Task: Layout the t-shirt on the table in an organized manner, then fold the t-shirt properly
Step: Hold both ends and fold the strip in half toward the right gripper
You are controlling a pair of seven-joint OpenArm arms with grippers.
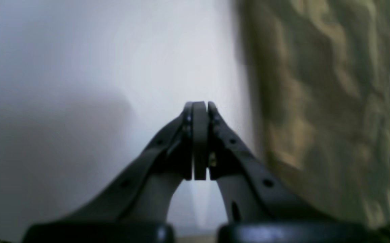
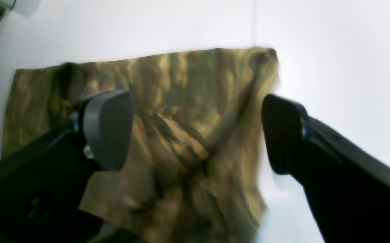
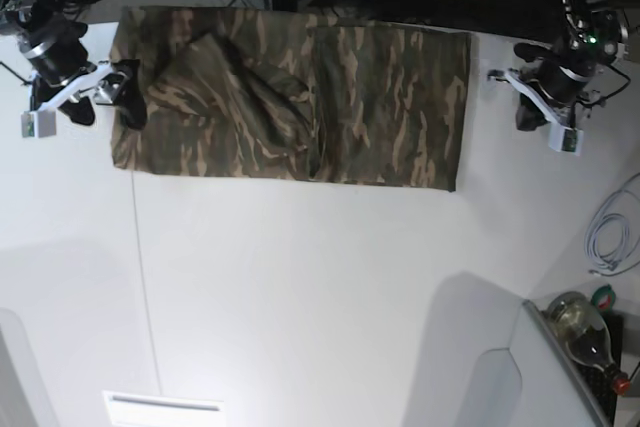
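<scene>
The t-shirt [image 3: 300,107] lies upper centre on the table [image 3: 320,287], sides folded into a band; crosswise folds remain. Left gripper [image 1: 200,108] closed and empty, right gripper [image 2: 196,131] wide.

1 t-shirt [image 3: 300,97] on 1 table [image 3: 300,287], 2 grippers flanking the shirt: left gripper [image 3: 527,112], right gripper [image 3: 118,99]; 1 bottle [image 3: 580,332] and 1 cable [image 3: 605,237] right of the table
</scene>
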